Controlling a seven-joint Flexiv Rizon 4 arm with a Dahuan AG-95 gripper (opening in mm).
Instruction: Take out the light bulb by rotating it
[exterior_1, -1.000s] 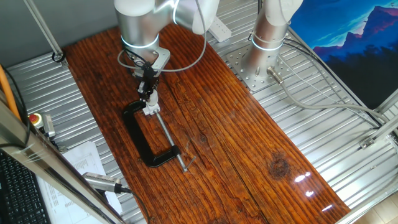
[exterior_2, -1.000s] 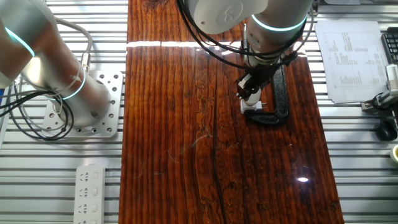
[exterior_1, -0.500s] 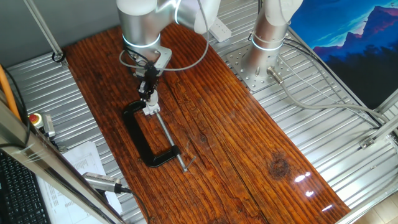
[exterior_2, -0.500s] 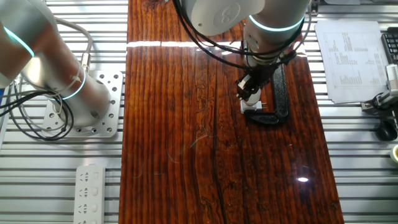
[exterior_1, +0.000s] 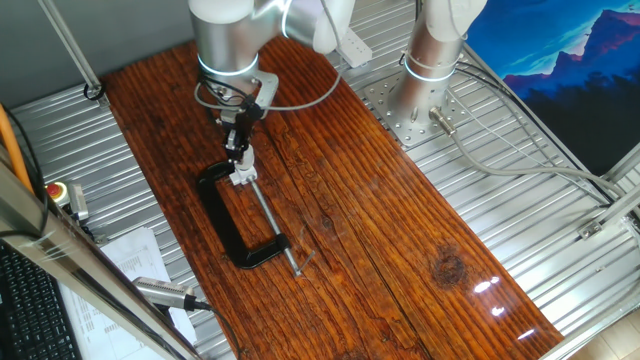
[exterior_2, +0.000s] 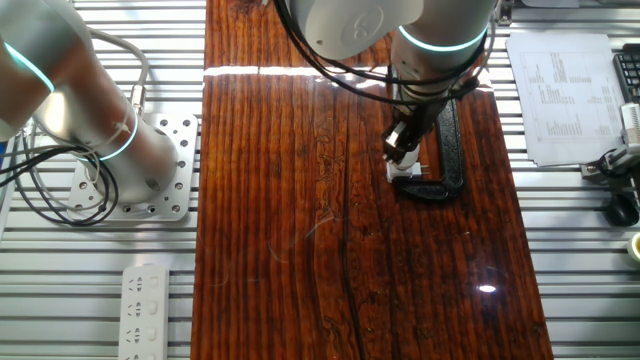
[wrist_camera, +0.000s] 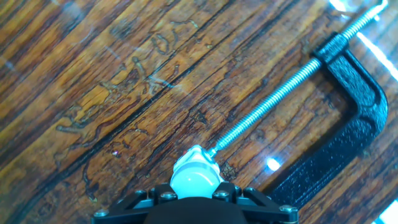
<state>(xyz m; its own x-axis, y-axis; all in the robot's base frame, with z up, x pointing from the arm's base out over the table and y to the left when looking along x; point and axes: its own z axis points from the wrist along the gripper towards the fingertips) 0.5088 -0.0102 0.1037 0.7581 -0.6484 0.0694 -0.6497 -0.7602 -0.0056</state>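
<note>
The gripper (exterior_1: 239, 158) is pinched on the light bulb (wrist_camera: 194, 179), which sits in the socket block (exterior_2: 404, 175) held by the black C-clamp (exterior_1: 225, 218). Compared with a second ago the wrist has rotated slightly, so it's probably mid-unscrew, bulb not out yet.

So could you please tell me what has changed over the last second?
The tool has turned about its own axis, as its wrist bracket now faces differently, while staying low over the light bulb. The black C-clamp and its steel screw have not moved on the wooden table.
</note>
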